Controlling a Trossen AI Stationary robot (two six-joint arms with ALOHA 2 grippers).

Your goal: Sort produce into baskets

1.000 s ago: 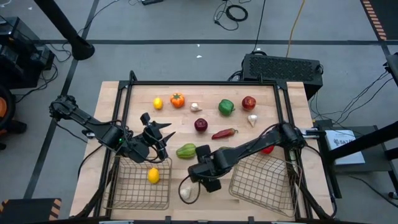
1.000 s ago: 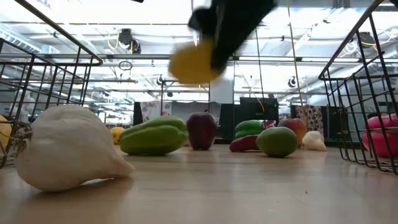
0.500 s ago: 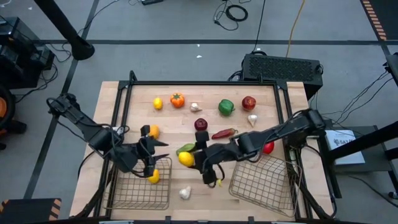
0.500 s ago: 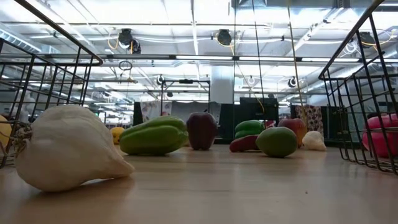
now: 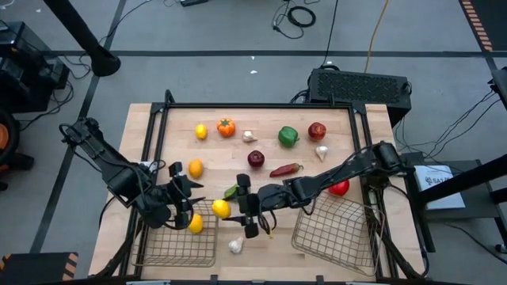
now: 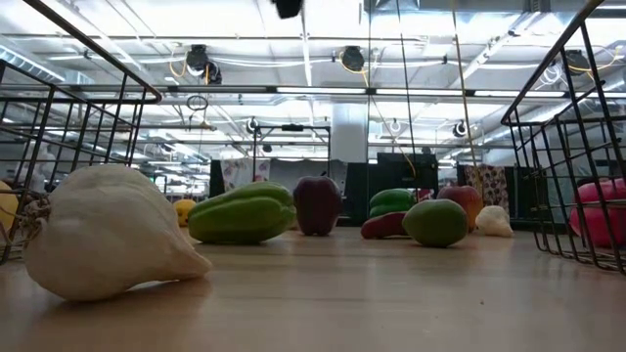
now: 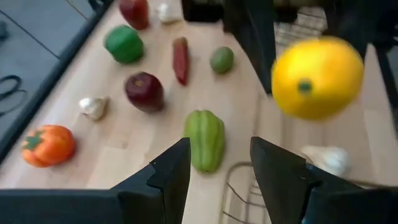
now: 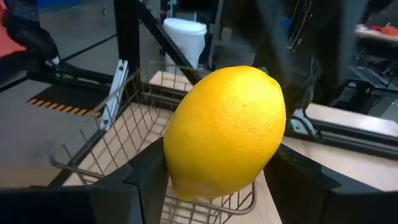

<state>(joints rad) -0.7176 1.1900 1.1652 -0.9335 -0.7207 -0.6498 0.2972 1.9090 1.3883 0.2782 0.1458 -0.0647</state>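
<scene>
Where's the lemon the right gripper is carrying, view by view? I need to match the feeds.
High view: the lemon sits by the left basket, at the right gripper.
Low view: not in it.
Left wrist view: lemon, airborne, beyond the left gripper.
Right wrist view: lemon fills the centre, between the fingers.
Shared landmark: the left basket's wire rim.

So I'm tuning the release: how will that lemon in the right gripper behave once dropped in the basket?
The lemon is rounded, so it probably rolls. It looks rigid and light. The left basket is wire mesh, so it should stop there.
</scene>
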